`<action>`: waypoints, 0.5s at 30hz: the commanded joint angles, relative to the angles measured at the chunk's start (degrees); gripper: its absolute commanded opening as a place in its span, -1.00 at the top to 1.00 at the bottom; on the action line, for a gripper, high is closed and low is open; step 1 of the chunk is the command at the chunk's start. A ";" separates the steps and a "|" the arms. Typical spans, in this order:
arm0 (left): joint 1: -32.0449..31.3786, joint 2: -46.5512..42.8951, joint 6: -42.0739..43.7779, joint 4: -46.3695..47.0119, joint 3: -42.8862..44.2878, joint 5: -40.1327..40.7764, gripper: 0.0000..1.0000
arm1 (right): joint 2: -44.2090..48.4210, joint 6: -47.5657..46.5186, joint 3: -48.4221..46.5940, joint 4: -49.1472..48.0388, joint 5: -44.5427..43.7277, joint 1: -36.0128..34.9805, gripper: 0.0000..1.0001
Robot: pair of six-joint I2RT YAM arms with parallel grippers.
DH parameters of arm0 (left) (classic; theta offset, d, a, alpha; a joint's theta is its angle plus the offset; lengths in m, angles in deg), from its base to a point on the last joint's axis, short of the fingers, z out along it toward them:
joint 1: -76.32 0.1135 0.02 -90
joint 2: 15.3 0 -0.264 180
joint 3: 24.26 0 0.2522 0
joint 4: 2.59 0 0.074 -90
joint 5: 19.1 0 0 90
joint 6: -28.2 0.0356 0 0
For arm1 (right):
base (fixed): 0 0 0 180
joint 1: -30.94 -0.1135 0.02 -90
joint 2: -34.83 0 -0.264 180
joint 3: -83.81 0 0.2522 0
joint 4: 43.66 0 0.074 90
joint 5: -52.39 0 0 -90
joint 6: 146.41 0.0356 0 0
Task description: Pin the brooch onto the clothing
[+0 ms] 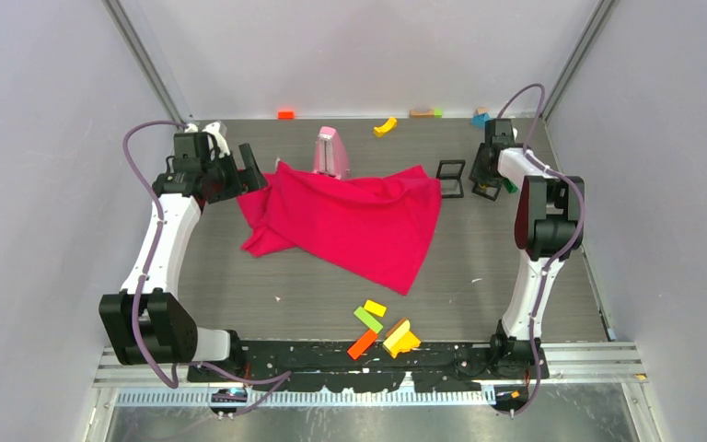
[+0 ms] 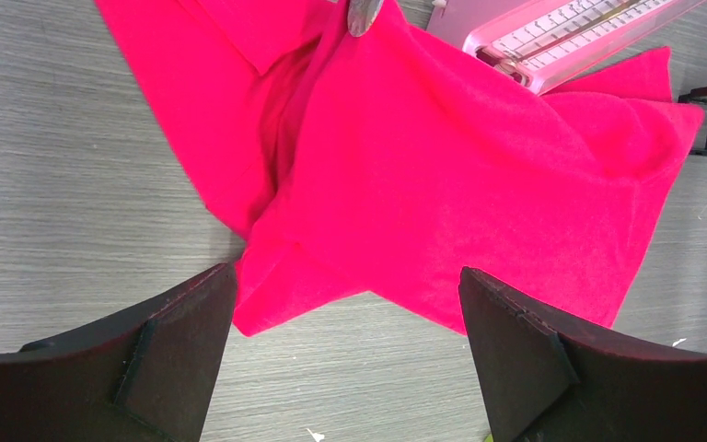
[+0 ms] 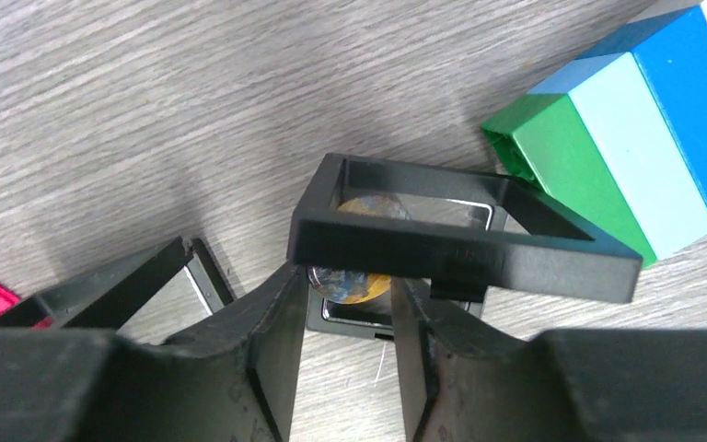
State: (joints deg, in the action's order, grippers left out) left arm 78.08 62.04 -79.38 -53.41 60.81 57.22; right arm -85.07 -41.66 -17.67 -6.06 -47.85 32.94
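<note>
Your right end effector [image 3: 350,296] is reaching into the open black case [image 3: 460,249] at the far right of the worktop [image 1: 515,276]. Its fingers are standing narrow on each side of the brooch [image 3: 354,284]; if they are gripping it, I cannot tell. The risk, I think, is this: the raised lid is hanging over the brooch, so a lift may catch it and drag the light case, or the round brooch may slip out. The clothing [image 1: 350,221] is lying well to the left, mid-worktop, and your left end effector [image 2: 345,276] is hovering wide open at its far left edge.
</note>
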 commanded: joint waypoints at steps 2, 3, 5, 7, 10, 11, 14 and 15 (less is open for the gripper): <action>-0.12 -1.88 -0.08 2.15 -0.38 -1.35 -0.87 | 6.90 0.14 0.96 0.07 1.19 0.11 0.22; -0.13 -1.92 -0.08 2.19 -0.38 -1.48 -0.87 | 7.32 0.05 1.10 0.09 1.36 0.11 0.23; -0.22 -2.06 -0.21 2.30 -0.46 -1.66 -0.87 | 8.34 -0.05 1.53 0.14 1.56 0.11 0.26; -0.43 -2.06 -0.18 2.36 -0.53 -1.80 -0.87 | 9.10 -0.30 1.93 0.13 1.63 0.11 0.32; -0.68 -2.04 -0.17 2.34 -0.55 -1.93 -0.87 | 8.94 -0.68 2.24 0.15 1.26 0.11 0.36; -0.77 -2.03 -0.17 2.34 -0.55 -1.96 -0.87 | 8.53 -0.97 2.10 0.18 0.92 0.11 0.36; -0.95 -2.04 -0.17 2.35 -0.54 -2.15 -0.87 | 7.23 -2.05 1.50 0.35 0.31 0.11 0.24; -1.01 -2.09 -0.17 2.39 -0.55 -2.23 -0.87 | 6.43 -2.67 1.11 0.45 0.27 0.11 0.14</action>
State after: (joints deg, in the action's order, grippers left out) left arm 77.58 62.02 -79.40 -53.06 60.39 56.37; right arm -78.77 -42.10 -15.77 -5.14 -46.58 32.94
